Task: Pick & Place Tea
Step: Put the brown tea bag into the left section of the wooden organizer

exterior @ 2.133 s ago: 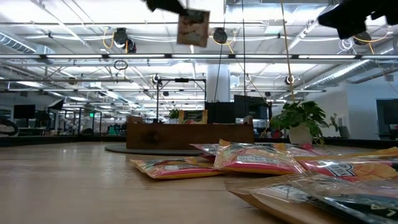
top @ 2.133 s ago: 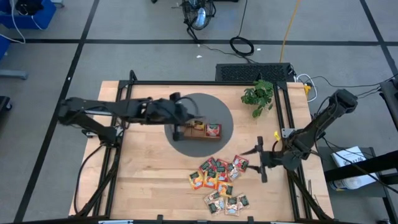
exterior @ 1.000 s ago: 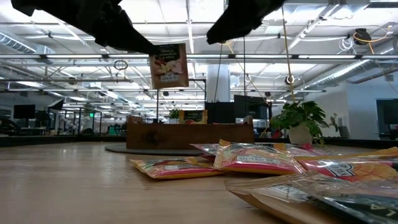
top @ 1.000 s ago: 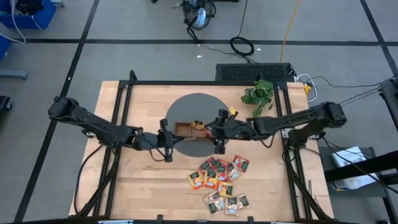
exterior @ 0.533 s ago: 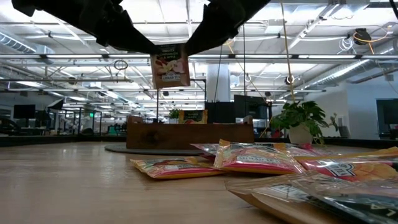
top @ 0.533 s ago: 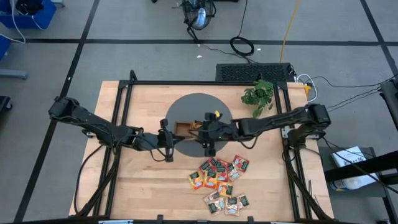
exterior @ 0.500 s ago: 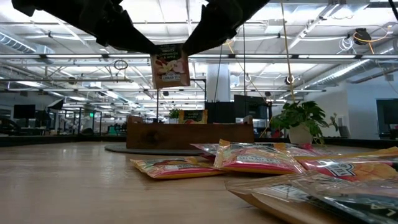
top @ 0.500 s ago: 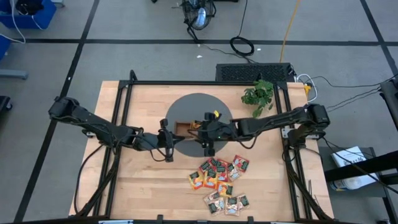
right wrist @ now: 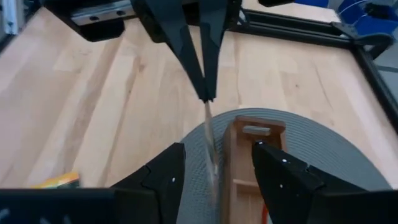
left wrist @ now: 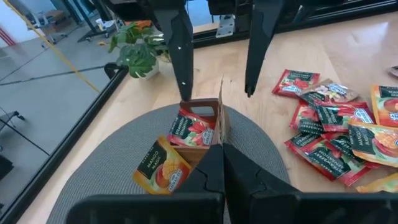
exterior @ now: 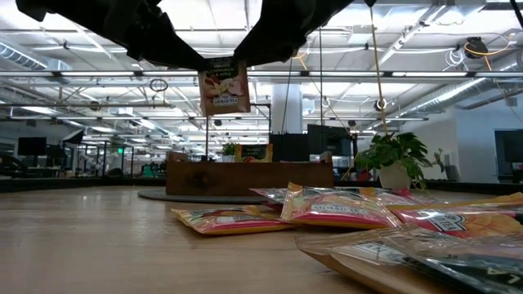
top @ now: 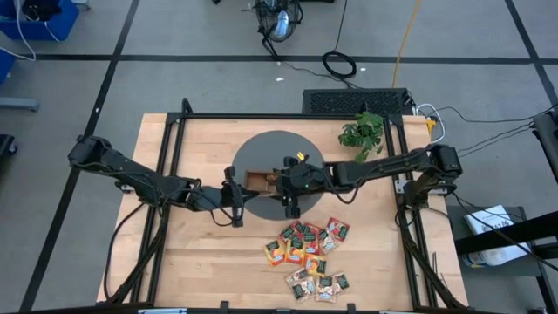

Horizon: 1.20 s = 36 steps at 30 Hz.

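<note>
**Sachet held up between both arms for a handover**

One tea sachet point(exterior: 224, 86) hangs edge-on above the grey mat point(top: 261, 148), pinched at its top by the closed left gripper point(right wrist: 206, 93), likely so the other arm can take it. The right gripper point(left wrist: 214, 93) straddles it with fingers apart, not gripping. Beneath sits the wooden tray point(top: 258, 180). The remaining tea sachets point(top: 309, 257) lie scattered nearer, to the right.

Pale wood tabletop point(top: 209, 253), matt grain — glossy foil sachets point(top: 307, 258), brown wooden tray point(left wrist: 214, 124), grey ribbed mat point(top: 283, 144).
</note>
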### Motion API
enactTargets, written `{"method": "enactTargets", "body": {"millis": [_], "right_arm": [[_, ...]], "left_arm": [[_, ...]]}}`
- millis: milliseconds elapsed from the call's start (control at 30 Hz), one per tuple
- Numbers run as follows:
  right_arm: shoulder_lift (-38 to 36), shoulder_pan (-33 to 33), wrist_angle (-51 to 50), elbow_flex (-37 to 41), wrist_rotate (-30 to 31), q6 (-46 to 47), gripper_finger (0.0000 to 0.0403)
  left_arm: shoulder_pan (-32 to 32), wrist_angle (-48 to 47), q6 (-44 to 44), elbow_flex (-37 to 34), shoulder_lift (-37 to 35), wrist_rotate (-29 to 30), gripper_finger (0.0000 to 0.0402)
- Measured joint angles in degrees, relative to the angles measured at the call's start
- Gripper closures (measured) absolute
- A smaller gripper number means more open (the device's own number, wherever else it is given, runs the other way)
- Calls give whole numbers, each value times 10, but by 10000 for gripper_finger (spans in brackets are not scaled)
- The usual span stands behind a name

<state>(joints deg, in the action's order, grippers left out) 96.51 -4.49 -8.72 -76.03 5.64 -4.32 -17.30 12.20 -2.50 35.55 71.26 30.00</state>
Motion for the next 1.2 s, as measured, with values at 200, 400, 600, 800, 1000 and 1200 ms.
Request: {"method": "enactTargets", "body": {"millis": [200, 400, 600, 800, 1000, 1200], "right_arm": [[15, -1, 24, 0, -12, 3, 244], [38, 0, 49, 0, -37, 0, 254], [40, 0, 56, 0, -29, -5, 275], [41, 0, 49, 0, -30, -8, 318], [40, 0, 48, 0, -59, -14, 372], [40, 1, 44, 0, -58, -28, 399]], "left_arm": [[0, 1, -2, 0, 0, 0, 401], [0, 0, -4, 0, 0, -1, 401], [0, -5, -3, 0, 0, -2, 401], [0, -6, -2, 0, 0, -4, 401], [0, -6, 0, 0, 0, -6, 401], [0, -6, 0, 0, 0, -7, 401]]}}
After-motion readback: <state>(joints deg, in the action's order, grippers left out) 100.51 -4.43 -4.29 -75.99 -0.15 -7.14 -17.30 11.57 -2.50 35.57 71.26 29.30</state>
